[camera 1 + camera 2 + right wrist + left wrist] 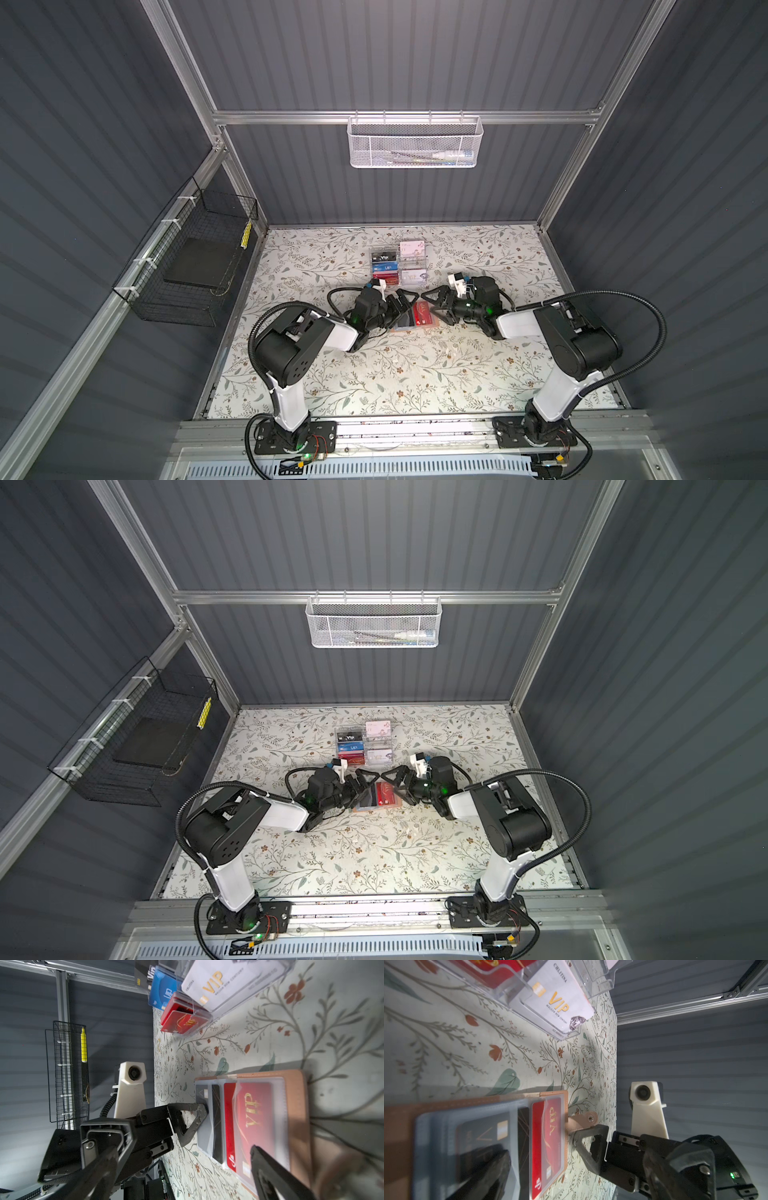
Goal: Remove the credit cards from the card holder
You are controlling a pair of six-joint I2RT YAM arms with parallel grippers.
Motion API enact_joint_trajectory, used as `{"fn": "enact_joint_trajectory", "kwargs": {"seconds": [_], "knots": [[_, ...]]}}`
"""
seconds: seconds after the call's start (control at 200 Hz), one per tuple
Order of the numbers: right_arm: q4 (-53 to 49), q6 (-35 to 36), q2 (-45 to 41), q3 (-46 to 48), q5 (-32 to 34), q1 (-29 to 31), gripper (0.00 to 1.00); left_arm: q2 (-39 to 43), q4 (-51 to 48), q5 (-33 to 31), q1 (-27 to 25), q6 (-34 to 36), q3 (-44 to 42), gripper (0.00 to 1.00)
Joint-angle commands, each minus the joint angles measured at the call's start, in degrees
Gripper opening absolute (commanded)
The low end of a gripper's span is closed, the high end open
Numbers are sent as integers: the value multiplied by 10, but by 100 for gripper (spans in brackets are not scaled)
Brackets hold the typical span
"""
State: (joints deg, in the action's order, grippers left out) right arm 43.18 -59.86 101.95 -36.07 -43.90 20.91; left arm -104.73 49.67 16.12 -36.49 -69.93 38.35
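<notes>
On the left wall I see a black wire basket (174, 299). A dark flat slab (199, 264) lies in it, and a yellow marker (247, 235) is at its far end.

Next comes my left gripper (401, 308), low over the middle of the table (374, 374). Its two jaws are wide apart and hold nothing. One finger is right at the left edge of the card holder (298, 1109); I cannot tell if it touches.

The card holder lies open and flat in the middle of the table, between my two grippers. A black card (216, 1118) sits in the plastic sleeves on the left side. A red card (255, 1109) with gold letters sits in the sleeve on the right side.

Just past the holder, on the far side, stands a clear rack (602, 985). Its left slots hold a black card (384, 257) at the far end, then a blue one (385, 267), then red ones (386, 277) nearest. Its right slots hold a pinkish card (412, 249) far and a white card (413, 276) near.

High on the far wall hangs a white mesh basket (374, 145) with a few pens (451, 156) in it.

On the right is my right gripper (435, 309). Its jaws are also wide apart and hold nothing. One finger is just beside the holder's snap tab (583, 1121).
</notes>
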Motion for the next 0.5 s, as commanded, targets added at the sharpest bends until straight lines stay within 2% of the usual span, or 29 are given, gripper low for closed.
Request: {"fn": "enact_joint_trajectory", "kwargs": {"seconds": [0.0, 0.29, 0.495], "knots": [[-1, 11, 25, -18, -14, 12, 99, 6, 9, 8, 9, -7, -18, 100], [-1, 18, 48, -37, -20, 35, 99, 21, 23, 18, 31, -7, -44, 100], [19, 4, 72, -45, -28, 45, 99, 1, 54, 23, 37, -20, -54, 100]]}}
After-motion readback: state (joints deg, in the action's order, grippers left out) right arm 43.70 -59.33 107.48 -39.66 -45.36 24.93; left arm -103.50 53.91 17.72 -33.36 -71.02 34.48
